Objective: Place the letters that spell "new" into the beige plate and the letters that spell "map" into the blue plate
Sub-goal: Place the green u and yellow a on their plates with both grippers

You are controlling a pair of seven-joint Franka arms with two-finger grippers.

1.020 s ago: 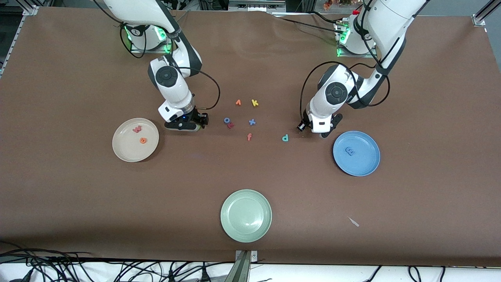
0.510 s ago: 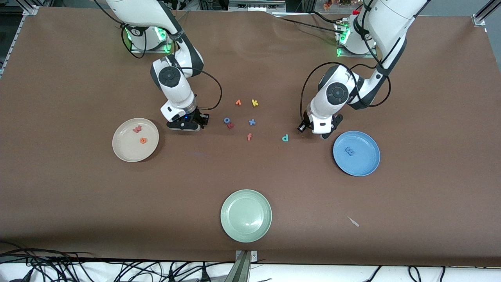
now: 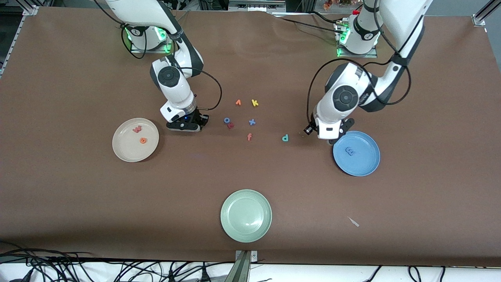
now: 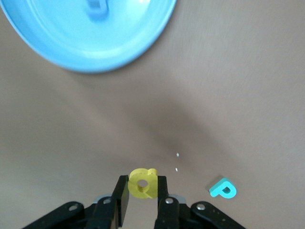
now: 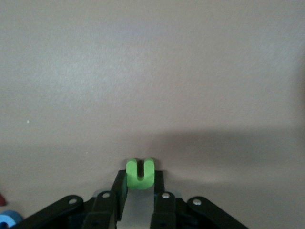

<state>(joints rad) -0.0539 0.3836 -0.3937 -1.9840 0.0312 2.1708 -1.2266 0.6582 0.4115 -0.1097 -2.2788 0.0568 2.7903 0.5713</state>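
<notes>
The left tool is closed tight on the yellow a, a small chunky foam letter pinched between its black pads, and it hangs over the bare desk just beside the rim of the blue plate. The right tool is clamped just as tight on the green n, a soft foam arch with two rounded legs poking out past the pads; it is low over the desk between the beige plate and the loose letters.

The blue plate is smooth, round and glossy, and the blue m lies flat in it. The teal p lies on the desk near the blue plate, toward the right arm's end from it. The beige plate, round and plain cream, holds the pinkish-red w and the orange e, lying close together. The desk is covered in a matt brown sheet with a fine grain. A pale green plate with a ribbed rim sits nearer the front camera than the blue plate.
</notes>
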